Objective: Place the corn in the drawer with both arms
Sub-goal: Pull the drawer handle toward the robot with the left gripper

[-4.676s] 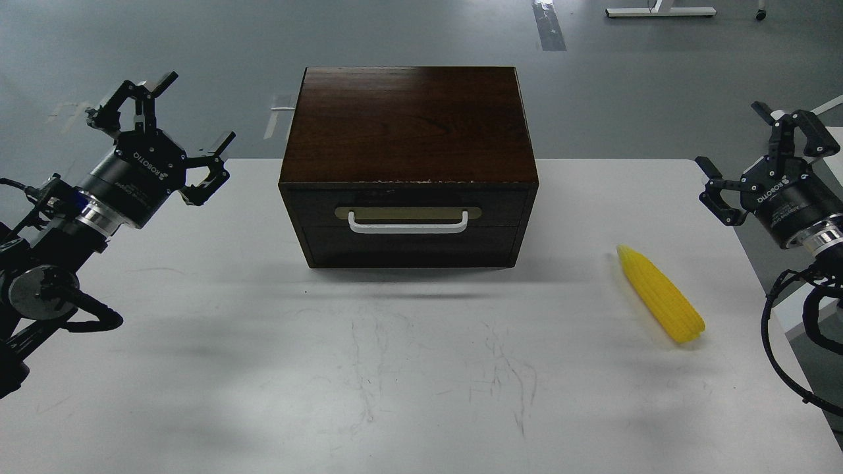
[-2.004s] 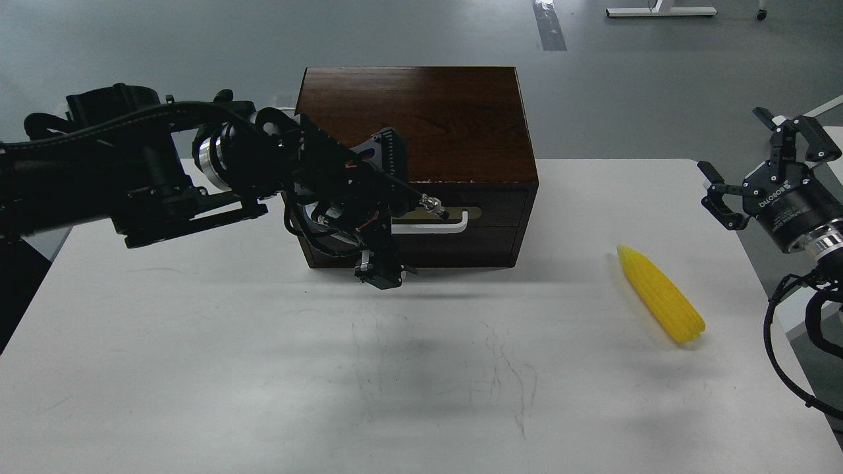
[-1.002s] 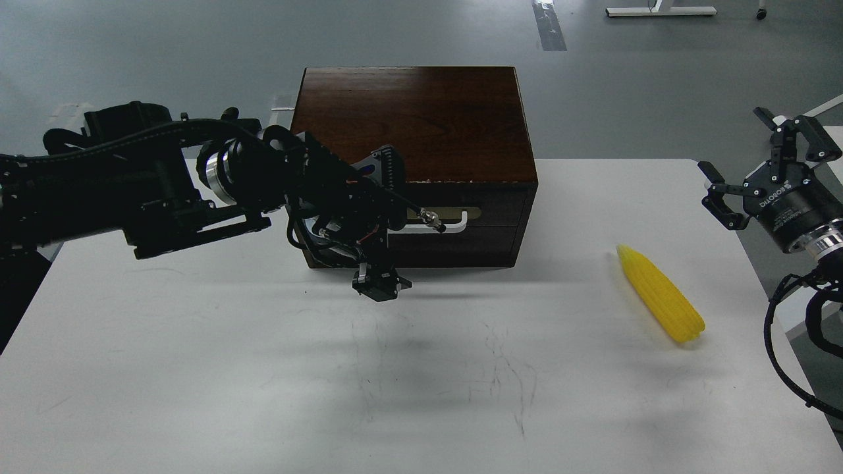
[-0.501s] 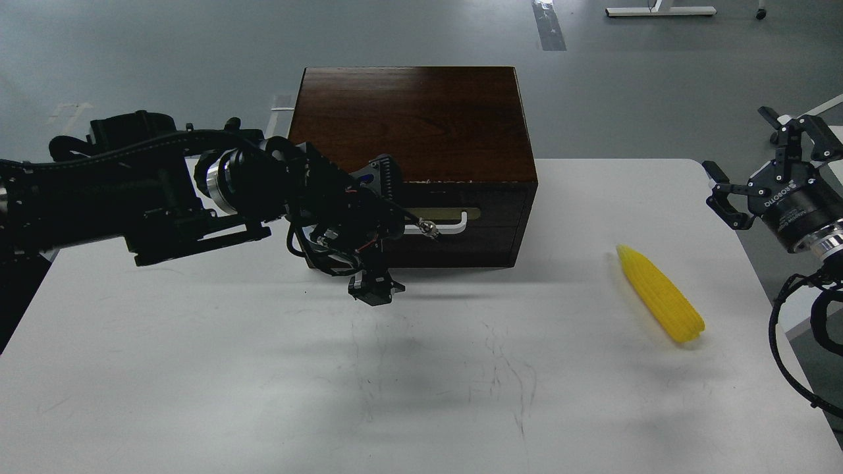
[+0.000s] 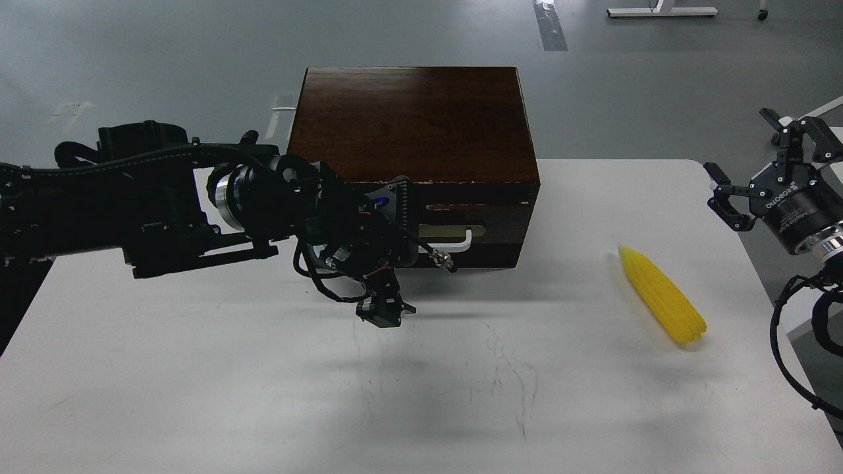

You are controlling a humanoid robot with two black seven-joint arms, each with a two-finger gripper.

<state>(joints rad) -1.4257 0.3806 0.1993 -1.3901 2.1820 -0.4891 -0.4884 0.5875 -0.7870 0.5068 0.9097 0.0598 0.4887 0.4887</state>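
- The corn [image 5: 662, 294] lies flat on the right side of the white table [image 5: 197, 395], its pointed end toward the back and its blunt end toward the near right.
- The dark wooden box [image 5: 411, 125] stands at the back middle of the table, and the corn is well apart from it, to its right.
- The drawer [image 5: 484, 220] stands slightly out from the box front, with a thin gap showing along its top edge; only the right end of its white bar handle [image 5: 465, 238] and brass-coloured plate shows.
- The left arm reaches in from the left, across the box front, and hides the left half of the drawer.
- The left gripper [image 5: 395, 230] sits right at the handle's hidden part; it is a dark tangle of parts and cables, so I cannot tell whether its fingers are spread or closed, or whether they grip the handle.
- The corn is far to the right of that gripper, with bare table between them.
- The right gripper [image 5: 764, 158] hovers above the table's right edge, fingers spread wide and holding nothing.
- The corn lies near it, lower and to its left, not touching it.
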